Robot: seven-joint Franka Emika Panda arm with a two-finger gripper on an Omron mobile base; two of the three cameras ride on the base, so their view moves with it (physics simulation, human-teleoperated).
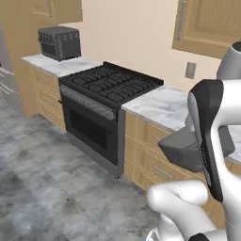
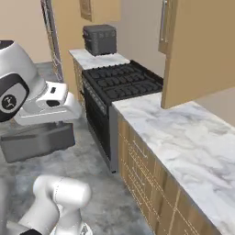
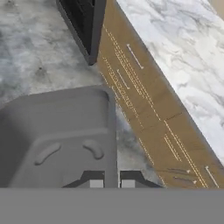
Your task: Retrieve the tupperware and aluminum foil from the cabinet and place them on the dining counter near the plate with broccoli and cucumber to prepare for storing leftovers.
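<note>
From my remote seat I saw a kitchen with a mottled grey stone floor [image 1: 42, 188] and a plain beige wall [image 1: 127, 33]. A black stove [image 1: 103, 99] with an oven door stood between runs of light wooden base cabinets [image 1: 146, 160] topped by a white marble counter [image 2: 183, 137]. A dark toaster oven [image 1: 59, 42] sat on the counter beyond the stove. Wooden upper cabinets [image 2: 202, 46] hung above.

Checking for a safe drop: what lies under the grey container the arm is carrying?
Grey tiled floor lies beneath the grey plastic container; directly below it is hidden.
</note>
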